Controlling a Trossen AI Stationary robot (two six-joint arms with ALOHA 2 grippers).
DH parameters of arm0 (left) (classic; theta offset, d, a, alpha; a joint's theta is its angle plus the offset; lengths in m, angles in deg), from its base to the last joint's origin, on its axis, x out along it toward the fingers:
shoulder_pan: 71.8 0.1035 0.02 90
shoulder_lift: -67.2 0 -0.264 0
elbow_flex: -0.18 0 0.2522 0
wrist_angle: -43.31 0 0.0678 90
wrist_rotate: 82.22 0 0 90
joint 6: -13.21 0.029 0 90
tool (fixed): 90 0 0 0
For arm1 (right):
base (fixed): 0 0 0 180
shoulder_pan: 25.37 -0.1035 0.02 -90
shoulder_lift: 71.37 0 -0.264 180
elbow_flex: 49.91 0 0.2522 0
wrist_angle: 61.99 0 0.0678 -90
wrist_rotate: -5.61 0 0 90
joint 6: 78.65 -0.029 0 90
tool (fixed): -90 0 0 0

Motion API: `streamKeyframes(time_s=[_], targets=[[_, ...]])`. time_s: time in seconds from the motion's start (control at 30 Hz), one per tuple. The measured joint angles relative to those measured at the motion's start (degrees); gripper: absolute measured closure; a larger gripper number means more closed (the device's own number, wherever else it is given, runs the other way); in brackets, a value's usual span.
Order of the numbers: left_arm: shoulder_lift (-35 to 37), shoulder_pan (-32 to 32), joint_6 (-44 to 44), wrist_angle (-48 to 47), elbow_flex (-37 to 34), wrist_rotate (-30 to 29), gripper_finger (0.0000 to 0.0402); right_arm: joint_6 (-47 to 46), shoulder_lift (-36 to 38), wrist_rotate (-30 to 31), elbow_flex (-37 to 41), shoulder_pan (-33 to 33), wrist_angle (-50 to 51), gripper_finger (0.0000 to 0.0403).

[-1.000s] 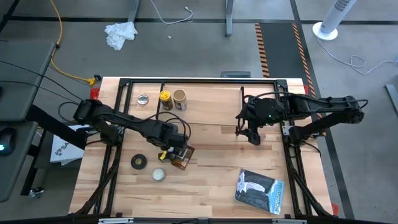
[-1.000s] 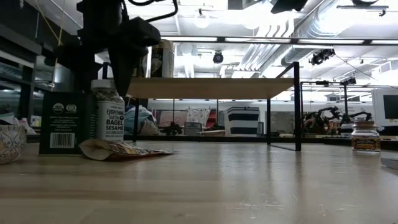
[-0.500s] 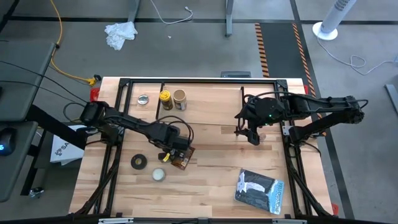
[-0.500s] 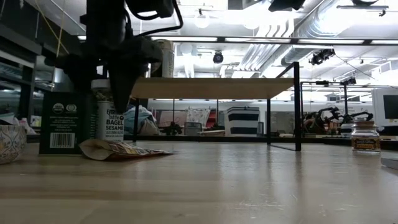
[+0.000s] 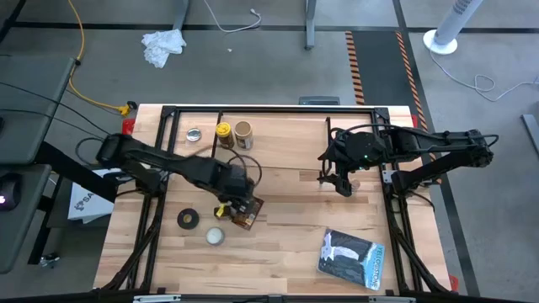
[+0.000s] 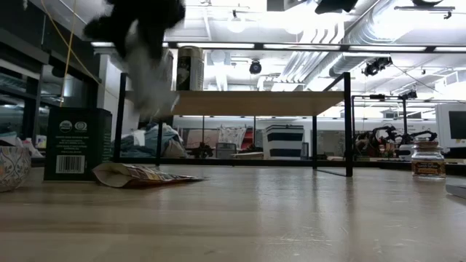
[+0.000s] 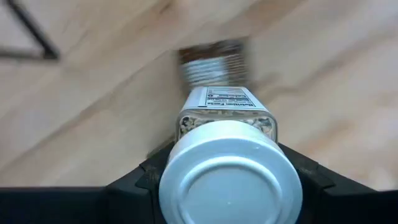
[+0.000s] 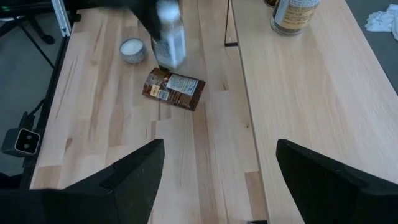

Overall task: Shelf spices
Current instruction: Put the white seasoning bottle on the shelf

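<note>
My left gripper [image 5: 233, 200] [image 7: 229, 177] is shut on the white-capped bottle [image 7: 225, 112], which shows blurred above the table in the low view [image 6: 151, 91] and in the right wrist view [image 8: 169, 38]. The flat brown packet [image 5: 248, 215] [image 6: 138, 175] lies flat on the table beside a dark green box [image 6: 70, 143]. A yellow-lidded jar [image 5: 223, 132] and a tan-lidded jar [image 5: 243, 131] stand on the shelf [image 5: 278, 147] [image 6: 247, 102]. The tiny brown-topped jar [image 6: 427, 160] stands on the table. My right gripper [image 5: 341, 183] [image 8: 214, 180] hangs open at the shelf's right end. My left gripper pinches the white-capped bottle between its two fingers [image 7: 134, 183], just under the white cap [image 7: 230, 180]. The fingers come from above, pointing down, one on each side of the bottle. The bottle hangs below them, lifted clear of the table.
A black tape roll [image 5: 188, 219] and a small round tin [image 5: 216, 236] [image 8: 132, 50] lie near the packet. Another silvery tin [image 5: 194, 134] sits on the table, left of the shelf. A black printed bag [image 5: 351, 257] lies at the near right.
My left gripper has risen, taking the white-capped bottle with it. The bottle stood on the table beside the dark green box and now hangs clear of the table at about the height of the shelf's plank. The packet and the box have stayed put.
</note>
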Motion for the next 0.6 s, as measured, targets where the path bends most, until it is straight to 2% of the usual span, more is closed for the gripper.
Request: streamKeyframes(time_s=[0.17, 0.33, 0.5, 0.6], targets=[[4.7, 1.3, 9.5, 0.9, 12.9, -5.9, 0.0213, -0.4, 0.0, 0.0, 0.0, 0.0, 0.8, 0.0095], [3.3, 9.0, 21.0, -2.1, 26.9, -11.5, 0.0213, -1.5, 0.4, -0.6, 0.0, 0.0, 0.8, 0.0095], [-2.5, 18.6, 31.5, -11.2, 39.8, -7.3, 0.0213, -1.6, 1.6, -1.7, 0.0, 0.0, -0.7, 0.0095], [-7.5, 22.0, 36.4, -18.1, 46.9, -5.8, 0.0213, -2.3, 2.3, -1.8, 0.0, 0.0, -1.2, 0.0095]])
